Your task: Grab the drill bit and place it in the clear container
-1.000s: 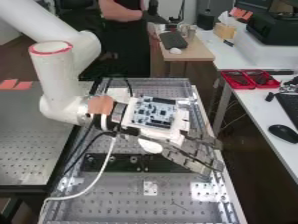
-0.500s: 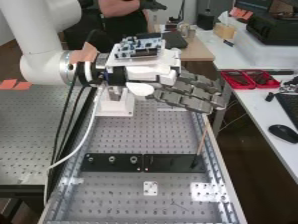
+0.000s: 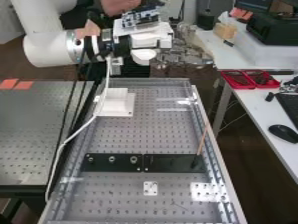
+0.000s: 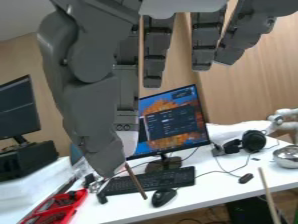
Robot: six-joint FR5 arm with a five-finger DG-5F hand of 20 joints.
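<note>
A slim brown drill bit [image 4: 136, 181] is slanting from between the thumb and a finger of the robot hand [image 3: 181, 52], which is pinching it. The hand is hovering above the far end of the desk [image 3: 126, 200], roughly level, pointing away from the white arm [image 3: 50, 37]. Another thin rod [image 3: 201, 139] is leaning at the black strip [image 3: 113, 162].
</note>
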